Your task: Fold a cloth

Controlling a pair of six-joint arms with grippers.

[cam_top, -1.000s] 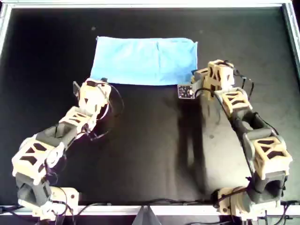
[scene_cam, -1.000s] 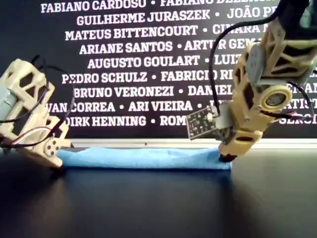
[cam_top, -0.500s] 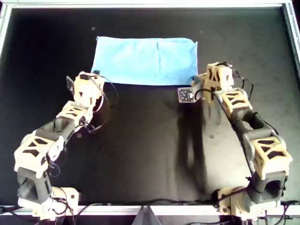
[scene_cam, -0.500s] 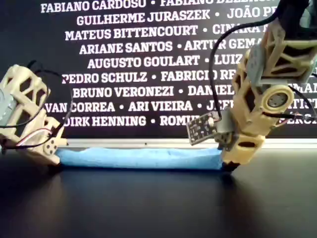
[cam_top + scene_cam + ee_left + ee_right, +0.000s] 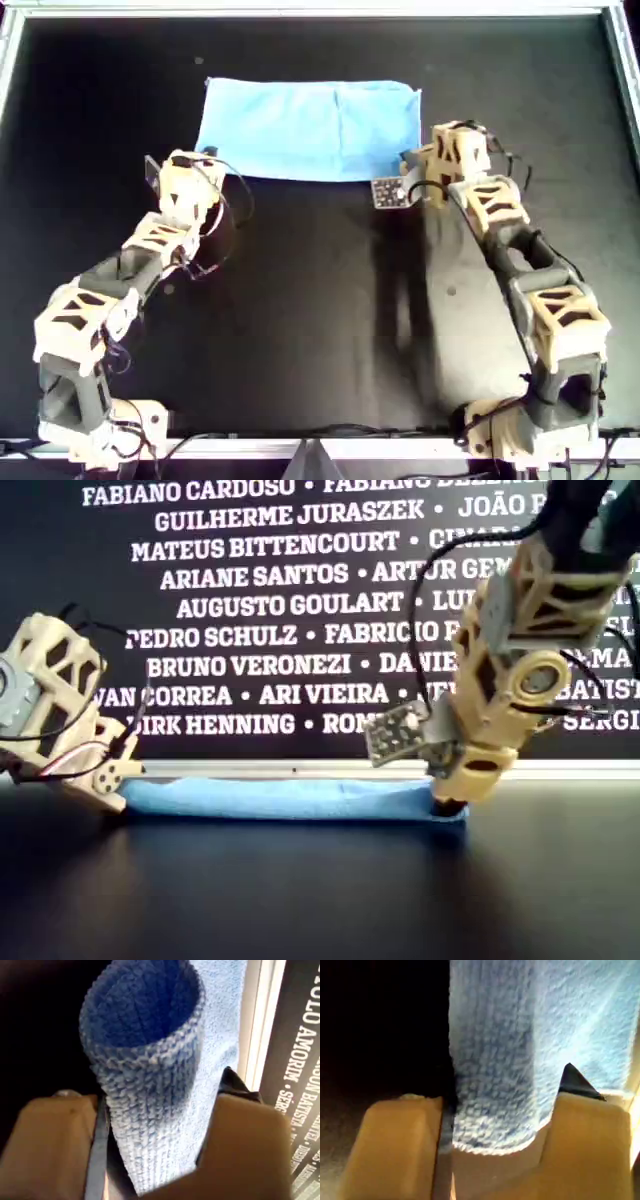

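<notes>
The light blue cloth [image 5: 310, 130] lies as a flat rectangle on the black table, toward the far side in the overhead view. My left gripper [image 5: 196, 166] is down at its near corner on that view's left. In the left wrist view a bulging loop of the cloth [image 5: 150, 1060] fills the gap between the fingers [image 5: 55, 1140]. My right gripper [image 5: 416, 168] is at the near corner on the overhead view's right, and the cloth's [image 5: 500, 1060] corner fills the space between its jaws. In the exterior view the cloth [image 5: 290, 800] rests on the table between both grippers.
A metal frame [image 5: 310, 10] rims the black table. A dark board with white names [image 5: 290, 600] stands behind the cloth in the exterior view. A small circuit board [image 5: 387, 192] sticks out from the right gripper. Both arms reach in from the near edge of the overhead view.
The left gripper has shifted slightly at the cloth's near corner. The right gripper has shifted slightly toward the cloth. The cloth lies where it was.
</notes>
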